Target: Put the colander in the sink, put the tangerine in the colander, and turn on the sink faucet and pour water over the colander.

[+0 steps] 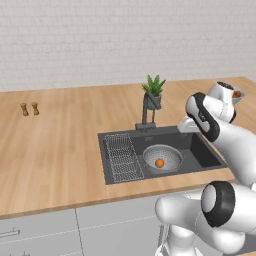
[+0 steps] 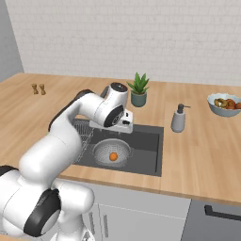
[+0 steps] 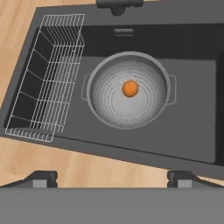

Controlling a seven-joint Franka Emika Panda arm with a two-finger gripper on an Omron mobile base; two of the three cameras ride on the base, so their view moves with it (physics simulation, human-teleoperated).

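Colander position: I see the colander point(image 3: 127, 89) seated on the floor of the sink point(image 3: 192, 131), roughly mid-basin, upright, rim up.
Tangerine position: the tangerine point(image 3: 130, 88) rests inside the colander, near the centre of its perforated bottom.
Gripper state: the gripper point(image 3: 111, 178) hangs above the sink with its two fingertips spread wide apart and nothing between them.
Task stage: I judge the first two placements complete; the water step is not yet done, since no stream shows at the spout.
Governing relation: the sink faucet point(image 1: 148, 111) stands at the back edge of the basin, beyond the colander as seen from the hand. I judge the next move to be a reach away from the base, over the colander, toward the faucet.
Faucet axis: the stem is upright, and the spout bends over toward the basin.
Left base view: I see the full faucet here, in front of the plant point(image 1: 154, 90), and the wire rack point(image 1: 122, 157) lying just left of the colander.
Right base view: the arm covers the faucet; this view adds the soap dispenser point(image 2: 178, 118) and the fruit bowl point(image 2: 225, 104) on the counter to the right.
Hand view: the faucet base is only partly visible at the top edge; the colander's side handles are plain here.
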